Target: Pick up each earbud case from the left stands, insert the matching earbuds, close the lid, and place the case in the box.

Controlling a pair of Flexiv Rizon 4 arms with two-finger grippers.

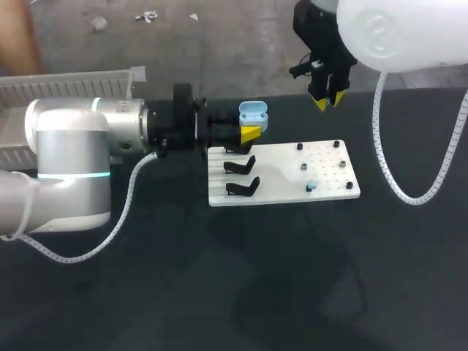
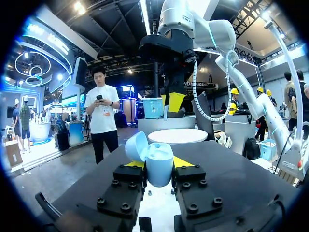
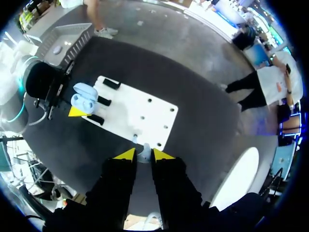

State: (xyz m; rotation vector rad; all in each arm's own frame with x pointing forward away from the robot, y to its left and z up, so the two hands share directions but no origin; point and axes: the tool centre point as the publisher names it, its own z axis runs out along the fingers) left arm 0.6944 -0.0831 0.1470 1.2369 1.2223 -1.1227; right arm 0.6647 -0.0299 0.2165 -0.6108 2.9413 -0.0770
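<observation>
Left gripper [image 2: 159, 163] – clamped on the pale blue earbud case [image 1: 253, 115] from both sides, lid swung open, held off the table just above the white board [image 1: 285, 157] near frame centre.
Right gripper [image 1: 327, 101] – upper right of centre, tips narrow, pinching what looks like a small pale earbud [image 3: 144, 155]; view too coarse to be sure.
Three black stands [image 1: 241, 186] on the board's left part carry no case.
One pale earbud-sized piece [image 1: 311, 186] sits at the board's lower right.
Box [image 1: 66, 82] at upper left.
Judgement: pickup done; insertion, lid closing and boxing remain.
</observation>
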